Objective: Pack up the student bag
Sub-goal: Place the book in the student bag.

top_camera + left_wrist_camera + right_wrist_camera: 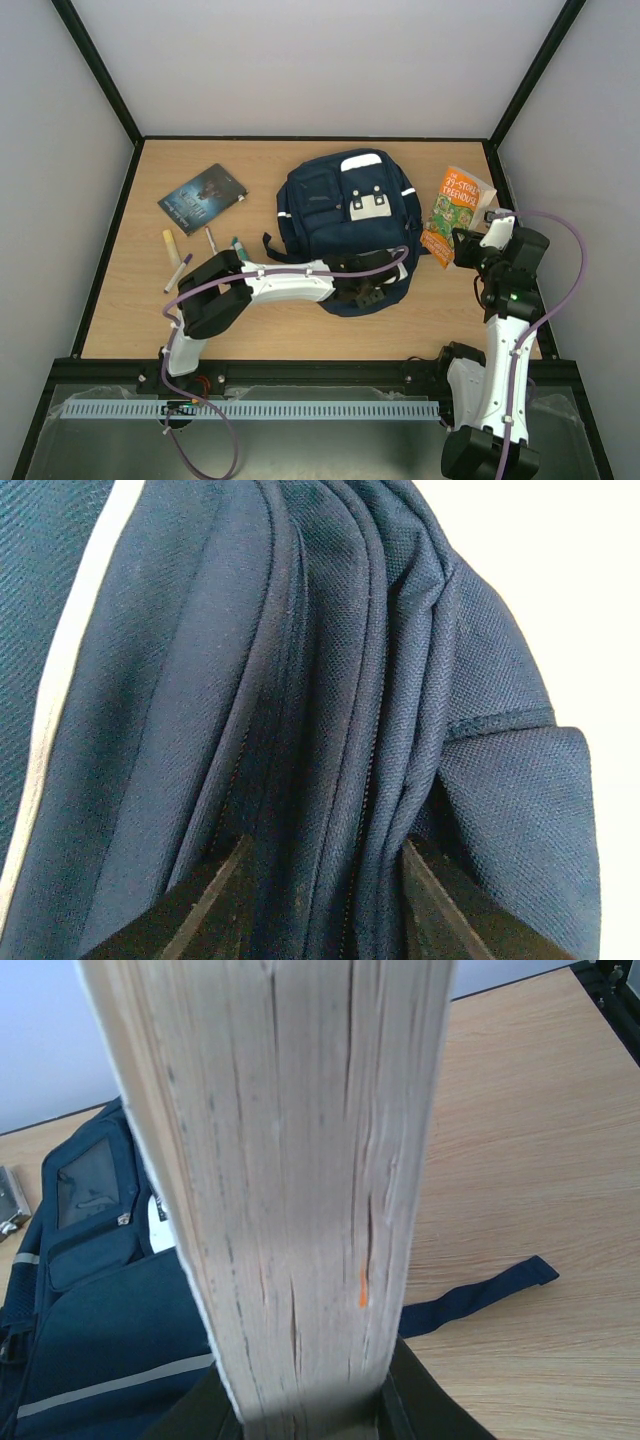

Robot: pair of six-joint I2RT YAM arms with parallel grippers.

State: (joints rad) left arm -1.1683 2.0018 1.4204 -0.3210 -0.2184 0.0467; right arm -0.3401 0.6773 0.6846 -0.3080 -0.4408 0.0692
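The student bag (pixel 345 215), navy with white stripes and a grey buckle patch, lies flat mid-table. My left gripper (pixel 372 288) is at its near edge. In the left wrist view the gripper (pixel 325 905) is shut on bunched folds of the bag's fabric (pixel 330 710), which fill the gap between both fingers (pixel 215 905). My right gripper (pixel 470 248) is shut on a paperback book (pixel 455 205) with an orange and green cover, held tilted just right of the bag. In the right wrist view the book's page edge (pixel 290 1190) rises from the gripper (pixel 310 1415), with the bag (pixel 90 1330) to its left.
A dark book (pixel 203 198) lies at the far left. Several pens and markers (pixel 178 270) are scattered near the left arm's elbow. A bag strap (pixel 480 1290) trails over the wood to the right of the bag. Black frame rails edge the table.
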